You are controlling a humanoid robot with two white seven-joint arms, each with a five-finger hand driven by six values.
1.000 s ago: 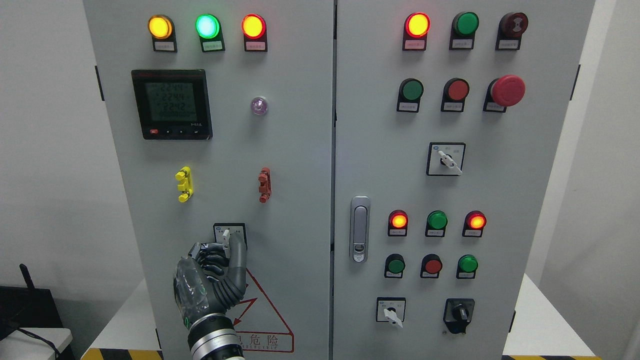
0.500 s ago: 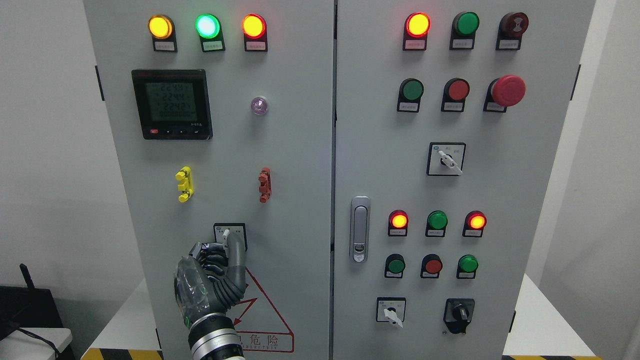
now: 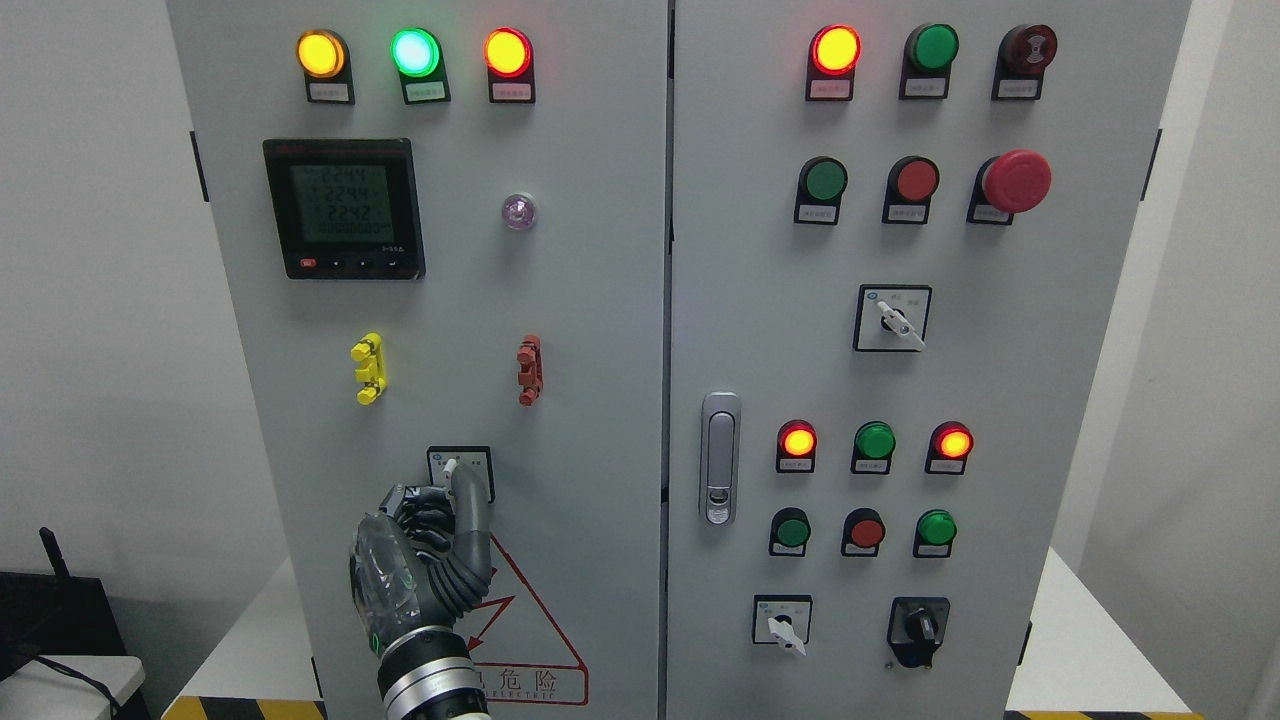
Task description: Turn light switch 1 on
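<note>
Reaching up from the bottom edge, the left hand (image 3: 425,545) is working at the small rotary switch (image 3: 458,468) low on the left door of the grey cabinet (image 3: 600,400), just above the red warning triangle (image 3: 520,620). The hand is pinching: its fingers (image 3: 420,510) are curling in from the left while the thumb (image 3: 470,500) is standing upright against the right side of the switch's white lever, which is poking out above the fingertips. The lever is mostly covered, so how it is pointing is hard to judge. The step in hand looks like the turn itself, with the grip made and the wrist about to rotate. The next move is calling for a steady twist about the switch's own axis, keeping the pinch tight so the small lever is not slipping free. The right hand is not showing.
</note>
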